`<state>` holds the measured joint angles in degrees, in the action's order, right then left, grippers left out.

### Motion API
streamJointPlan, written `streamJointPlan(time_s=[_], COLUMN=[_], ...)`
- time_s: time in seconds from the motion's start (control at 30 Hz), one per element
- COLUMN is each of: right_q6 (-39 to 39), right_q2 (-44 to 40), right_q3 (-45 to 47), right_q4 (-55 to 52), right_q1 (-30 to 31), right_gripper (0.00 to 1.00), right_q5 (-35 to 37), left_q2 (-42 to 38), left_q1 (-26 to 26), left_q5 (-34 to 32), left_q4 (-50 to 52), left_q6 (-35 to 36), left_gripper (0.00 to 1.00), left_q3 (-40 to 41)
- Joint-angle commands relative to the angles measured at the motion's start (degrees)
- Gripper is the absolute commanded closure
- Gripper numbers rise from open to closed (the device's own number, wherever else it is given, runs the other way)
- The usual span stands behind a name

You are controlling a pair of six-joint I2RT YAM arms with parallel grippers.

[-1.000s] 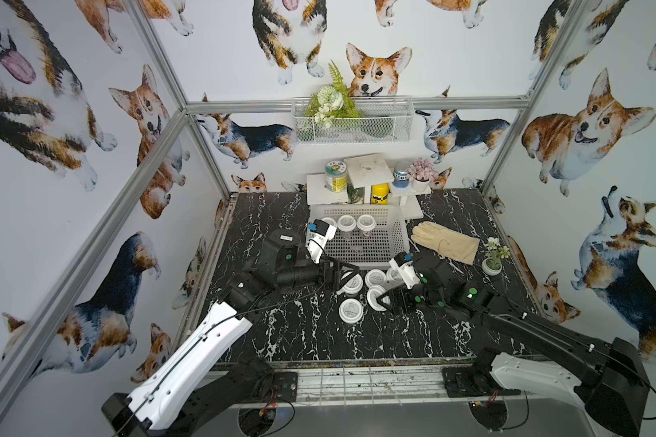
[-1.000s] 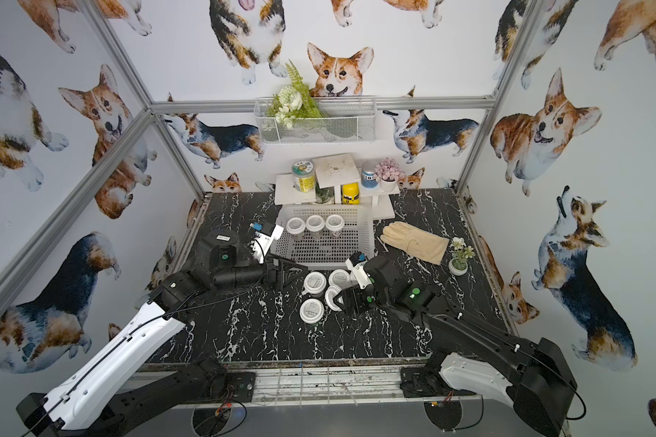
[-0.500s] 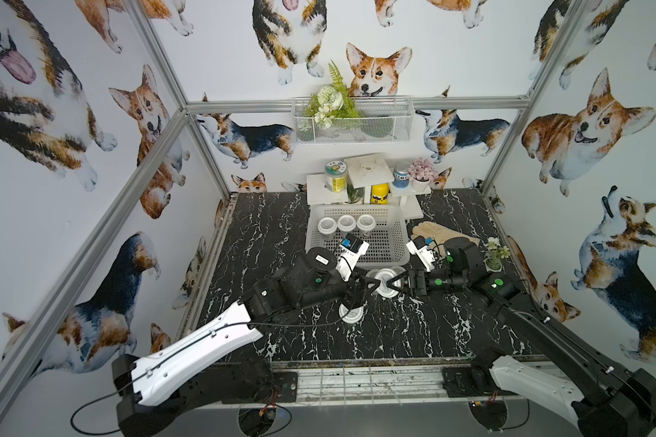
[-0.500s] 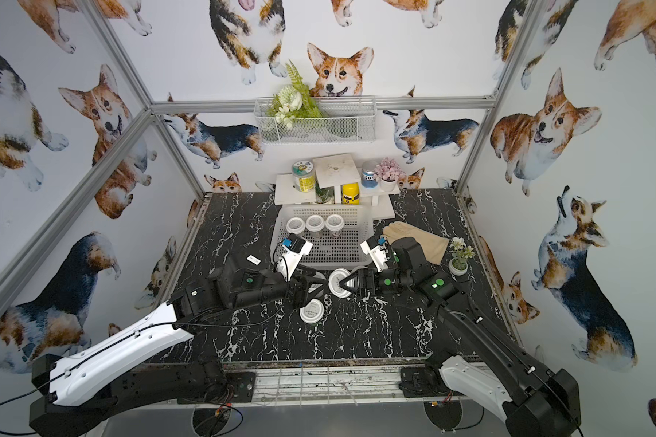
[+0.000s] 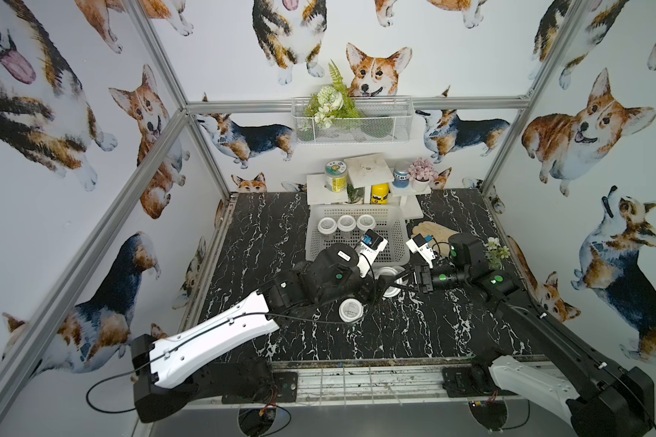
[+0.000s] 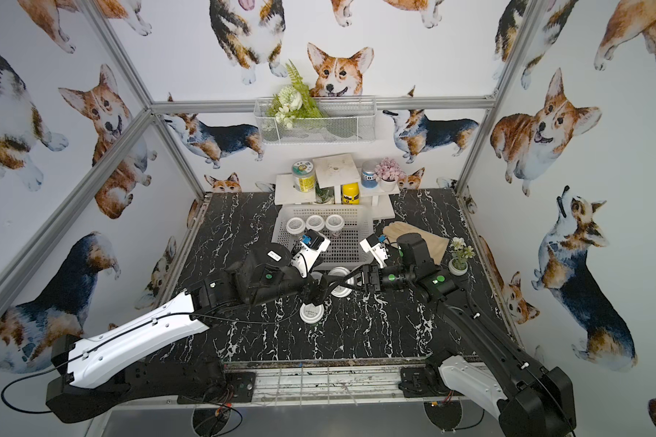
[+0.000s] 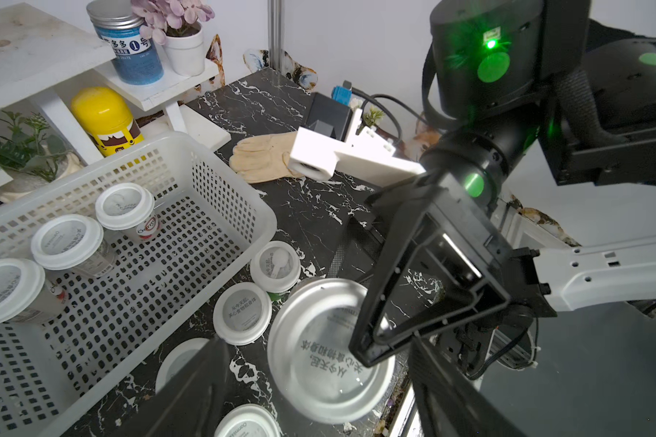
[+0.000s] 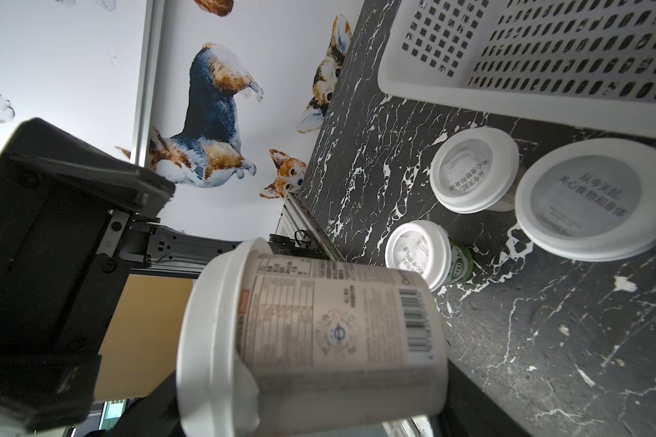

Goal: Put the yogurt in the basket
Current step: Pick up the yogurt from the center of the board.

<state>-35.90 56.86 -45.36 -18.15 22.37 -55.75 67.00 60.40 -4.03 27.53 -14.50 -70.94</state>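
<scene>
Open worktop (image 5: 413, 333) spreads nearest, bearing one lone yogurt (image 5: 351, 310). Mid-frame, just short of the basket (image 5: 392, 230), the right claw (image 8: 311, 386) pinches a raised yogurt (image 8: 338, 321) lid-to-base; the left claw (image 7: 315, 348) stands spread around it, over loose cups (image 7: 243, 314). Three yogurts (image 5: 346, 223) line the basket's far wall; its near floor is free.

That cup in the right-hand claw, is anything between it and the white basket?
Yes. Two other cups stand on the table between the held yogurt cup and the basket's near wall, and the left gripper hangs close above its lid, so lifting straight up looks blocked.
</scene>
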Motion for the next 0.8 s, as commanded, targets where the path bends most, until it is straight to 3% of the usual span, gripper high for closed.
streamJointPlan(time_s=[0.0,0.37,0.77], right_q6=[-1.7,-3.4,-3.4], right_q2=[0.3,1.1,0.8], right_q3=[-0.1,-0.6,0.1], right_q4=[3.9,6.1,6.4], right_q1=[-0.2,-0.6,-0.6], right_gripper=[0.11,0.10,0.10], right_q5=[-3.3,-7.5,-8.3], left_q2=[-0.5,-0.9,2.6], left_q1=[0.1,1.3,2.8], left_q5=[0.2,3.3,1.8], left_q4=[2.0,3.6,6.0], left_q6=[1.7,2.1,2.9], left_gripper=[0.14,0.13,0.14], left_q3=[-0.2,0.7,-2.3])
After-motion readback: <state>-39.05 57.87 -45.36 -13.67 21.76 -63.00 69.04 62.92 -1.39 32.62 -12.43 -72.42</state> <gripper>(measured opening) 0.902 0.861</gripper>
